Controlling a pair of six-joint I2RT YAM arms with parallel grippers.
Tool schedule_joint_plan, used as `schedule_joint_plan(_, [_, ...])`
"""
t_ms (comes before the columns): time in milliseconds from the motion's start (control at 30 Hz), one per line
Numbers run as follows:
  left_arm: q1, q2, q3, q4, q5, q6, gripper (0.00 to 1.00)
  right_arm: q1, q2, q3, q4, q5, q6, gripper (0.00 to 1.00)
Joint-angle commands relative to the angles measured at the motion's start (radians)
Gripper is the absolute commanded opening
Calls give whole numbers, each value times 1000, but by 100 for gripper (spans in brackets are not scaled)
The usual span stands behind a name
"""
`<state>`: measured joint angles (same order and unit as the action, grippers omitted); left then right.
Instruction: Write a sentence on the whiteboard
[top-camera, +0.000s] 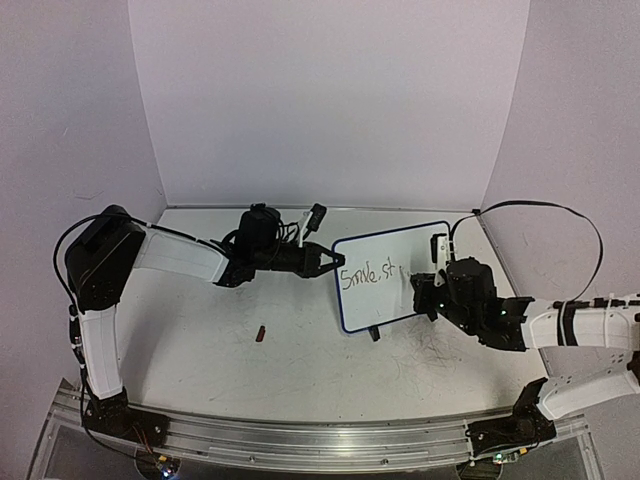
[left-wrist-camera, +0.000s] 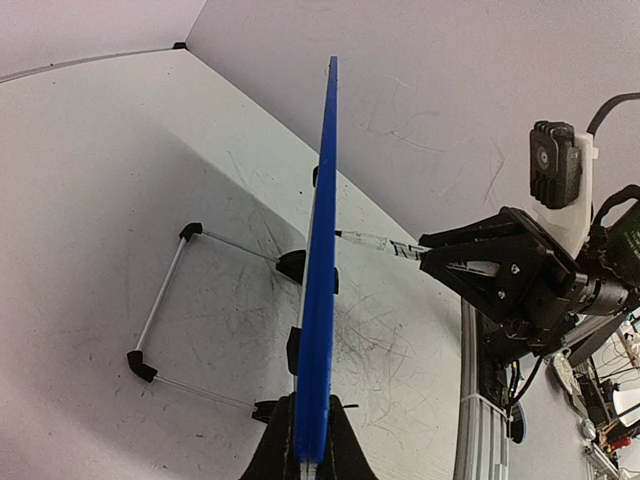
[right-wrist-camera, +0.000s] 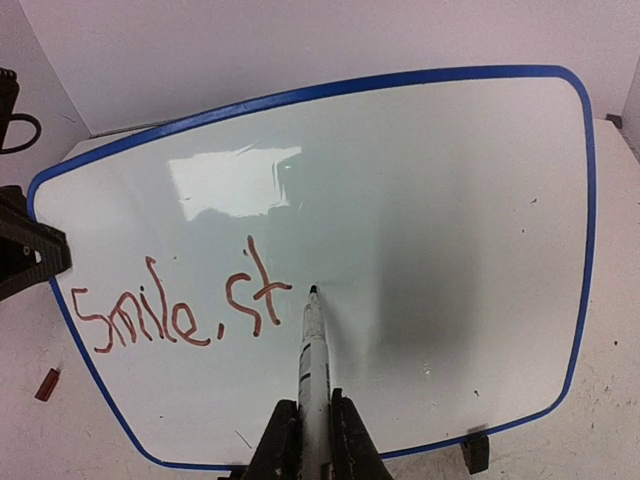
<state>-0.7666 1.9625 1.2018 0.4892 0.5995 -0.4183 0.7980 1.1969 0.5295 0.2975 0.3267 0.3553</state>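
Observation:
The whiteboard (top-camera: 390, 275) stands upright mid-table, white with a thin blue frame. It fills the right wrist view (right-wrist-camera: 400, 200) and shows edge-on in the left wrist view (left-wrist-camera: 320, 300). The sentence (right-wrist-camera: 180, 300) reads "Smile, st" in dark red marker; it also shows in the top view (top-camera: 368, 275). My left gripper (top-camera: 335, 262) is shut on the board's left edge (left-wrist-camera: 312, 440). My right gripper (right-wrist-camera: 315, 440) is shut on a white marker (right-wrist-camera: 313, 350), whose tip touches the board just right of the "t". The marker also shows in the left wrist view (left-wrist-camera: 375, 242).
A small red cap (top-camera: 261, 333) lies on the table left of the board, also seen in the right wrist view (right-wrist-camera: 46, 384). The board's wire stand (left-wrist-camera: 165, 300) and black feet (left-wrist-camera: 292, 265) rest behind it. The tabletop carries many scribble marks.

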Motion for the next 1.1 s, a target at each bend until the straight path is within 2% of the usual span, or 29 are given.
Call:
schedule_joint_plan(0, [9,-44,-12,-34,-9,6,0,-13,1,-7,67,-4,-3,0])
schedule_joint_plan(633, [9,-43,-4,-34,-1,7,0,-20,44,1,115,-32,-34,0])
schedule_joint_plan(1067, [9,-44,-3,-34,-2,7,0,-20,30,-9,50,-77,-19,0])
